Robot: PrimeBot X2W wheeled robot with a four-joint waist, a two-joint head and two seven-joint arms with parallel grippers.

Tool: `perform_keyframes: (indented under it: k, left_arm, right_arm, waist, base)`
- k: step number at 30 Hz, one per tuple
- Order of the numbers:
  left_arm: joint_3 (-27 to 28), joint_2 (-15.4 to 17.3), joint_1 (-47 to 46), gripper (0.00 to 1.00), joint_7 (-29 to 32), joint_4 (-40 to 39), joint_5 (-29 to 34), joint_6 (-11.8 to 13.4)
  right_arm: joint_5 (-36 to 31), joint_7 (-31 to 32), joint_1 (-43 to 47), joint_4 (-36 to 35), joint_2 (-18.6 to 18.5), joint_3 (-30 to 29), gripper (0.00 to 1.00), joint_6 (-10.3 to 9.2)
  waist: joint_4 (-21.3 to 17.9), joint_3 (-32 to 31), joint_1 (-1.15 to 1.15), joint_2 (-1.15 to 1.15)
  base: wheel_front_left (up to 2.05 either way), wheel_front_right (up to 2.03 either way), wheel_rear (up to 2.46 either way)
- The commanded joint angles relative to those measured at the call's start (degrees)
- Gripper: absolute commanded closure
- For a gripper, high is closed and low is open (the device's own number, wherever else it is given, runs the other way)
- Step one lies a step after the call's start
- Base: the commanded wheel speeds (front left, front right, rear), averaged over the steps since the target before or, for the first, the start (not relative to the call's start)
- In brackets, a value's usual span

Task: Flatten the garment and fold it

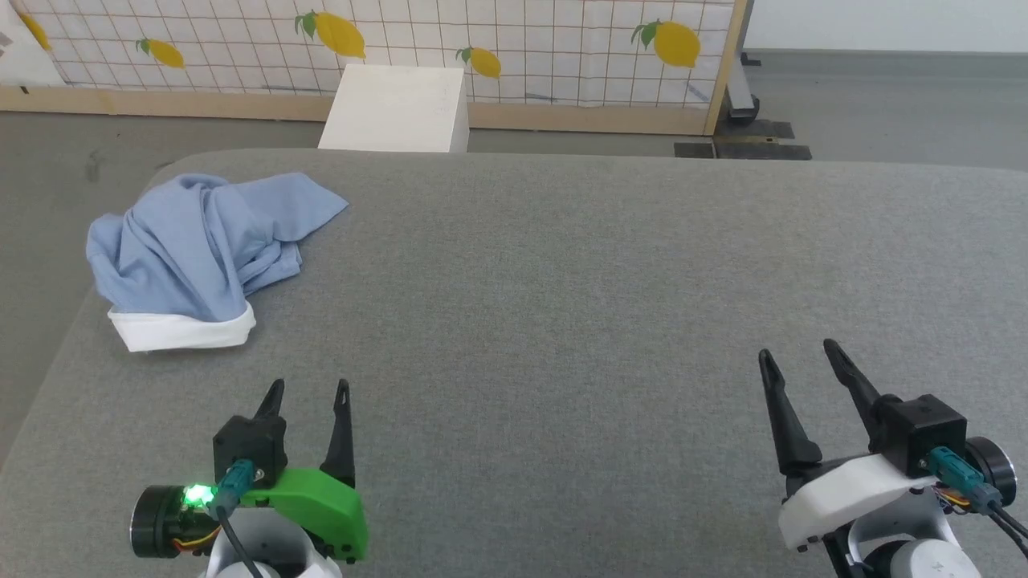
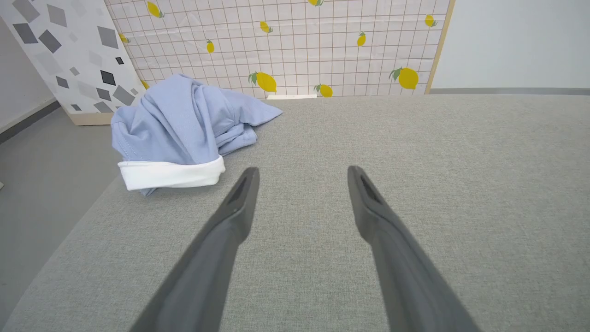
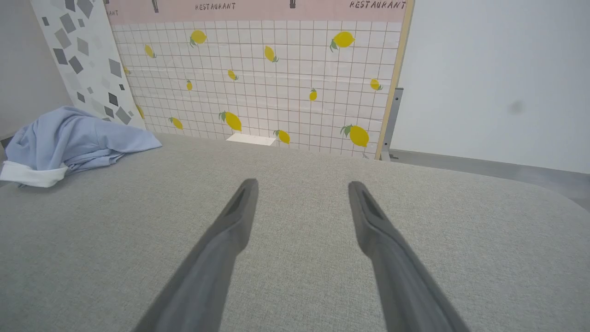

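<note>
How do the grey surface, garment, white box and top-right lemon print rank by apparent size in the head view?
1. grey surface, by far the largest.
2. garment, crumpled in a heap.
3. white box, though it stands farther back, so its true size is unsure.
4. top-right lemon print, smallest.

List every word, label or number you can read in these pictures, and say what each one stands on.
"RESTAURANT": pink band topping the lemon-patterned panel, left of middle.
"RESTAURANT": same band, farther right.
"ANT": cut-off word at the band's left end.
Garment: crumpled, no lettering showing.
</note>
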Motion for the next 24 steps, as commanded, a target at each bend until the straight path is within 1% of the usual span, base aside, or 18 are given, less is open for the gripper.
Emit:
perform_keyframes:
  k: [1,5,11,17,24]
  left_arm:
    - [-0.23,0.46,-0.45,0.00,0.05,0.10,-0.72,0.37]
    - [-0.58,0.67,-0.51,0.00,0.13,0.15,-0.91,0.43]
    - [-1.15,1.22,-0.86,0.00,0.50,0.23,-1.14,0.39]
    - [-1.49,2.21,-1.09,0.00,0.63,0.38,-1.01,0.57]
    - [-2.24,2.89,-1.47,0.00,0.88,0.58,-1.07,0.79]
  right_arm:
    - [0.18,-0.45,-1.09,-0.44,0.11,-0.06,0.00,-0.06]
    - [0.57,-0.56,-1.03,-0.55,0.12,-0.35,0.00,-0.06]
    - [1.46,-0.45,-0.53,-0.57,0.15,-0.10,0.00,-0.07]
    - [2.21,-0.04,0.01,-0.63,0.15,2.25,0.00,-0.07]
    - [3.13,0.23,0.96,-0.85,0.17,3.20,0.00,-0.08]
  waist:
    - [0.03,0.04,0.00,0.00]
    - [0.25,0.14,0.00,0.00]
    - [1.87,0.16,0.00,0.00]
    - [4.80,-0.12,0.00,0.00]
    - [9.67,-0.80,0.00,0.00]
  base:
    - [0.00,0.00,0.00]
    - [0.00,0.00,0.00]
    - [0.00,0.00,0.00]
    - [0.00,0.00,0.00]
    - [0.00,0.00,0.00]
